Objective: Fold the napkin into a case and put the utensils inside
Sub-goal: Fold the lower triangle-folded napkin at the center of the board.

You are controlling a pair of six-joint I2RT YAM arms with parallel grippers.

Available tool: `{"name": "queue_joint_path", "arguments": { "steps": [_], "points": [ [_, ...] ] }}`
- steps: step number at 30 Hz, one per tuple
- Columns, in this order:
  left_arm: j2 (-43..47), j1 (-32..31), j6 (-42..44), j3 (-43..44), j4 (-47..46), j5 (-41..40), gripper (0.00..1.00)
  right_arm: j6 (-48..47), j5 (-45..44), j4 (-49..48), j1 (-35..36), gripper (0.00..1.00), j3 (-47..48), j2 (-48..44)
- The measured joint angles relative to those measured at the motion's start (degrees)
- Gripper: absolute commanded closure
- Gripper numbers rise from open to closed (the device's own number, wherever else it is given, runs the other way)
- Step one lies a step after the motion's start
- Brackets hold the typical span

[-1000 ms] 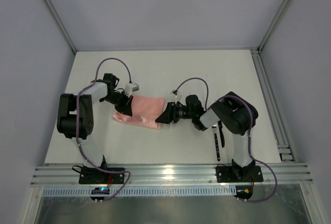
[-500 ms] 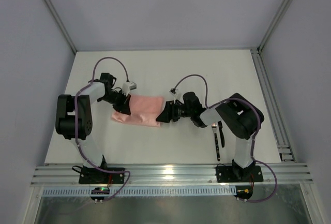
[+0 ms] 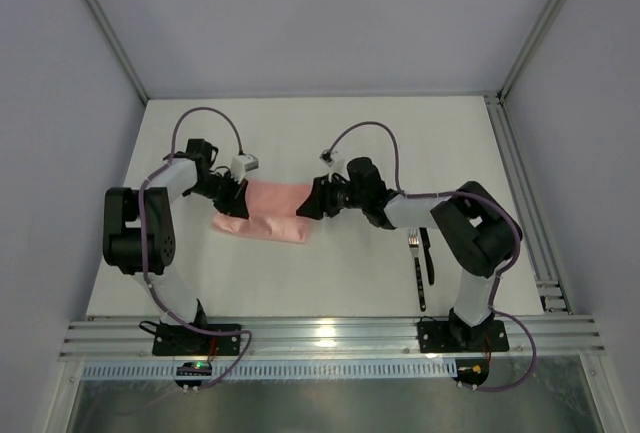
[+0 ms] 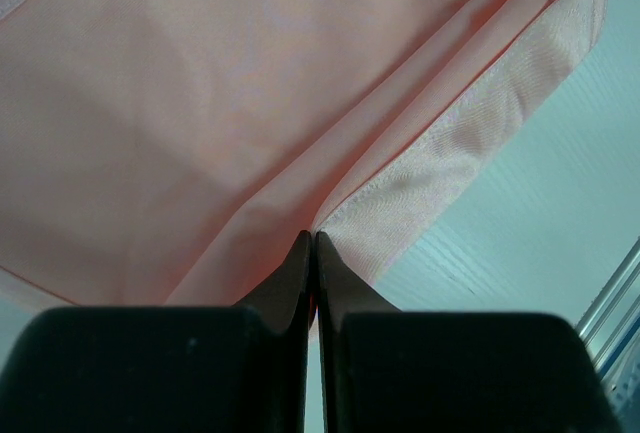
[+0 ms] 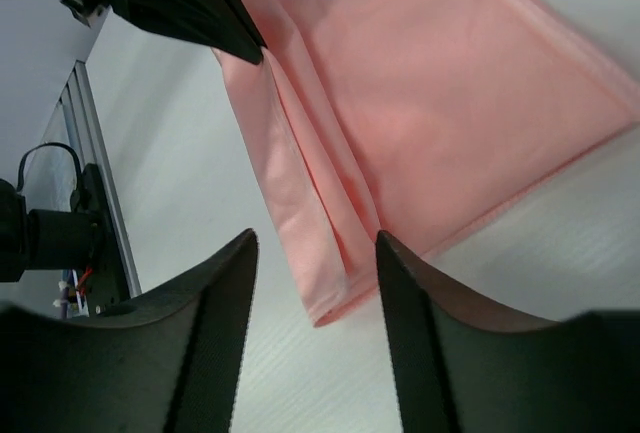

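Risk note: left hand is pinched shut on the napkin fold, right hand half-wide above its end. If I tug unevenly, the layers may slide and the fold may open.

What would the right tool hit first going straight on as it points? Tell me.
The napkin: its folded edge lies just ahead of the open right tool and would probably be touched first. Farther on, the left tool pinches the cloth's far edge. Height above the cloth is unclear.
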State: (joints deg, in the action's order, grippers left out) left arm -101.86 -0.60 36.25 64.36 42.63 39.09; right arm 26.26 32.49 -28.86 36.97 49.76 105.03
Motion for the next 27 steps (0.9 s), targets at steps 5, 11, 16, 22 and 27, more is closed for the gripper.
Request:
{"name": "queue_joint_path", "arguments": {
  "steps": [5,11,16,22,27],
  "points": [
    [0.0,0.0,0.0,0.0,0.0,0.2,1.00,0.7,-1.3,0.7,-0.8,0.84,7.3,3.2],
    [0.0,0.0,-0.3,0.0,0.0,0.9,1.00,3.1,-1.9,4.3,-1.0,0.91,16.3,13.1],
    [0.0,0.0,-0.7,0.2,-0.1,1.7,1.00,5.4,-0.3,7.0,-1.1,0.94,16.8,17.3],
    [0.0,1.8,-1.6,1.7,-0.2,3.1,1.00,5.2,0.3,8.6,-1.1,0.95,17.3,17.2],
    [-0.4,2.7,-1.6,2.3,-0.4,3.0,1.00,4.3,0.9,9.9,-1.1,0.95,17.9,17.2]
  ]
}}
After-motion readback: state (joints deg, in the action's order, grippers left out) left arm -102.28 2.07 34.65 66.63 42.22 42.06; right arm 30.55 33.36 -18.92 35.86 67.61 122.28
